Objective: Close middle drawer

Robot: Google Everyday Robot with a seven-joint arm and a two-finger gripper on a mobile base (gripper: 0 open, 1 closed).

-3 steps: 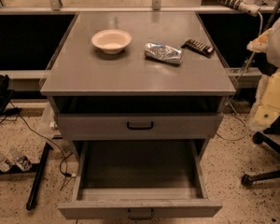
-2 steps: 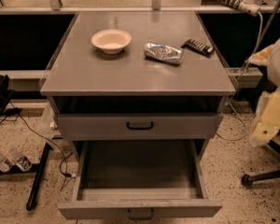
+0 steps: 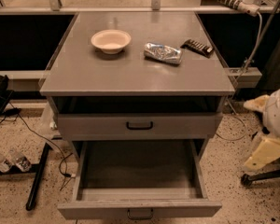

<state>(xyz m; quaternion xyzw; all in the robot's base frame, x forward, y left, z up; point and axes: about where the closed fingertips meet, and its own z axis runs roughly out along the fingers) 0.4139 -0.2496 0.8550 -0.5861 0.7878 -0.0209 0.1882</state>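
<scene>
At 8 o'clock, 2 plastic bottles [image 3: 7,160] lie on the speckled floor [image 3: 233,171], well apart from the grey cabinet [image 3: 130,78] that fills the centre. On its top, toward 12 o'clock, sit a pale bowl [image 3: 110,40] and a crumpled foil packet [image 3: 163,53], with a flat black remote-like object [image 3: 196,47] at about 1 o'clock. None of the 3 has a part in the job.

Below the top, the first drawer [image 3: 186,125] seems to stand out a little, with a dark gap above its front. The middle drawer [image 3: 140,169] is at 6 o'clock, pulled far out toward the camera. Its box is bare inside and its black pull [image 3: 140,213] sits at the bottom edge of the view. The 3rd drawer is not in view.

As I judge it, the closing has not begun: the whole push-in is left, and nothing touches the drawer front.

The gripper [image 3: 269,146] hangs at 4 o'clock by the right edge, a white rounded wrist with cream parts below it. It is low beside the cabinet, well apart from the middle drawer, and partly cut off by the frame. Whether it is spread or pressed together I cannot tell. To shut the drawer it would need to come round toward 6 o'clock and meet the front.
</scene>
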